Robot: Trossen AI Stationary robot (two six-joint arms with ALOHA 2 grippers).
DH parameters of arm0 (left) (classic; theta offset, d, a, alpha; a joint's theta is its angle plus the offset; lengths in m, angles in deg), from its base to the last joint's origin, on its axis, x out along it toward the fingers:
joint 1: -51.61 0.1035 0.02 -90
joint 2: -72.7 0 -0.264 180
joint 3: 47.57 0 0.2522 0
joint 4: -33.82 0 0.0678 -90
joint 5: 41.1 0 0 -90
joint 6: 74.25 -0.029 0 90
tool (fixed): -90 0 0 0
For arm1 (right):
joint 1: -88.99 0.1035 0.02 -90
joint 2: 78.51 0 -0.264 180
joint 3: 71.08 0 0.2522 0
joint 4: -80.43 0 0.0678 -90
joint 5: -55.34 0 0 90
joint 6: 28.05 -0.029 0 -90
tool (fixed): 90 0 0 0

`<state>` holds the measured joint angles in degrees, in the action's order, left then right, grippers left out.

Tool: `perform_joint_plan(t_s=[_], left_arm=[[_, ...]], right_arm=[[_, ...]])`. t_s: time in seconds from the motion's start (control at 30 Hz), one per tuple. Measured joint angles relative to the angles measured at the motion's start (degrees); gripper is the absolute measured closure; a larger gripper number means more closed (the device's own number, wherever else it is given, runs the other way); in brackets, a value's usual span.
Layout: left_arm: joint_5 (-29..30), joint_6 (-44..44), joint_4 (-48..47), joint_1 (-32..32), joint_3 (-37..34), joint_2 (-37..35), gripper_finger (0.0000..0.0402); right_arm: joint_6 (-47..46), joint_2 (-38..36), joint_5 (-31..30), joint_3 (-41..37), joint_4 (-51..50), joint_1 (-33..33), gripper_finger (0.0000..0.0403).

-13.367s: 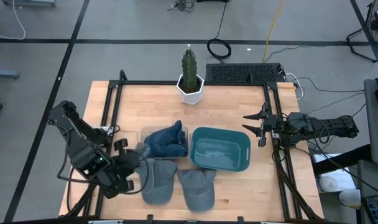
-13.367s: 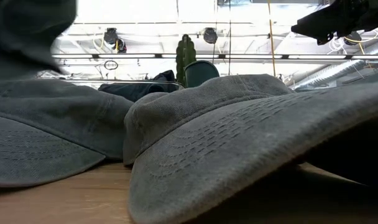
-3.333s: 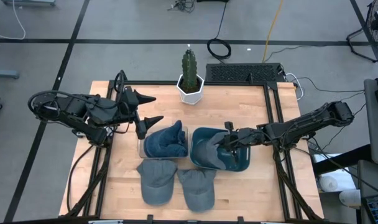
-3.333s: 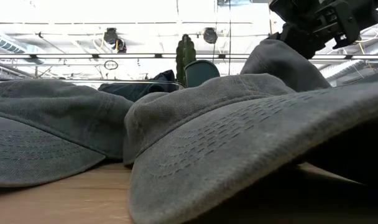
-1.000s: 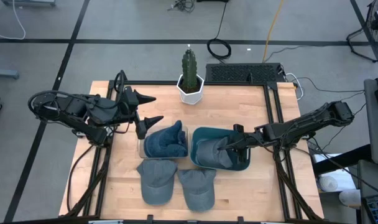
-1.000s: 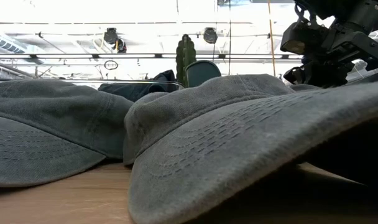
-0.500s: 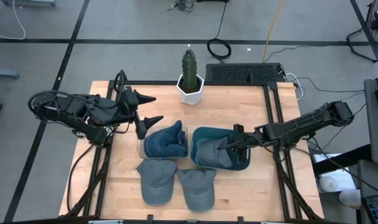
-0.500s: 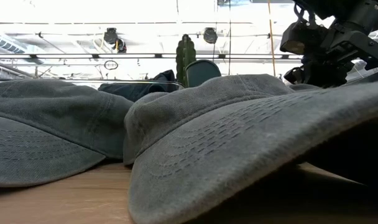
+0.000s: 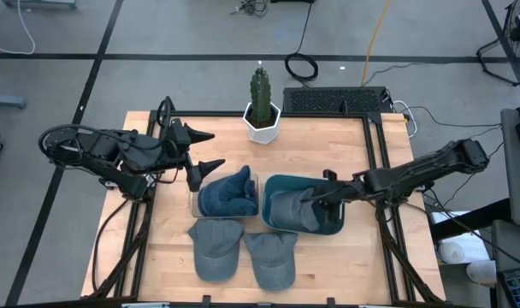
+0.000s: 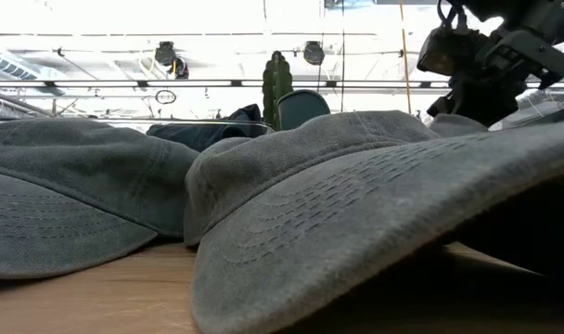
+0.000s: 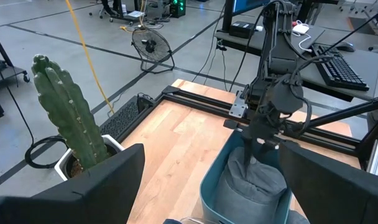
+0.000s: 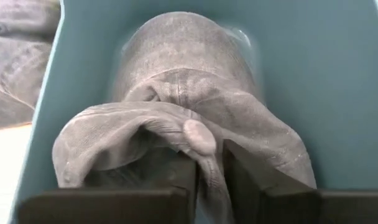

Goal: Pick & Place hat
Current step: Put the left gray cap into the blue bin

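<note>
**Hat in the bin, right fingers at its fabric**

You have two grey caps at the table's near edge: cap one (image 9: 217,248) on the left, cap two (image 9: 271,257) beside it, their edges touching. From the low view they fill most of the picture.

Behind them, you see a clear box (image 9: 197,196) holding a folded blue cloth (image 9: 228,192), and just to its right the teal bin (image 9: 333,193).

The hat (image 9: 292,210), grey and crumpled, lies inside the bin at its left end, crown bunched up.

Your right gripper (image 9: 316,199) reaches low over the bin from the right side. In its wrist view the fingers (image 12: 242,171) stand only a narrow gap apart, with a fold of the hat's fabric between them; you cannot tell whether they pinch it or have let go.

Your left gripper (image 9: 207,150) waits over the table's left side, beyond the box, fingers spread wide and holding nothing.

At the far edge stands a cactus (image 9: 260,96) in a white pot (image 9: 262,128).
</note>
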<state>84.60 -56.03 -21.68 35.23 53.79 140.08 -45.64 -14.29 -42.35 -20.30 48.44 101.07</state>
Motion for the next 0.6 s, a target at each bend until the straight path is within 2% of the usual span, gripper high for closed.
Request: perform_joint_plan(t_s=[0.27, 0.6], left_arm=[[-0.05, 0.0, 0.02, 0.0, 0.0, -0.01, 0.0023], [-0.08, 0.0, 0.01, 0.0, 0.0, -0.01, 0.0023]], right_arm=[[-0.05, -3.72, 0.24, 0.0, -0.63, 0.02, 0.0265], [-4.37, -11.74, 0.46, -0.02, -4.94, 0.02, 0.0213]])
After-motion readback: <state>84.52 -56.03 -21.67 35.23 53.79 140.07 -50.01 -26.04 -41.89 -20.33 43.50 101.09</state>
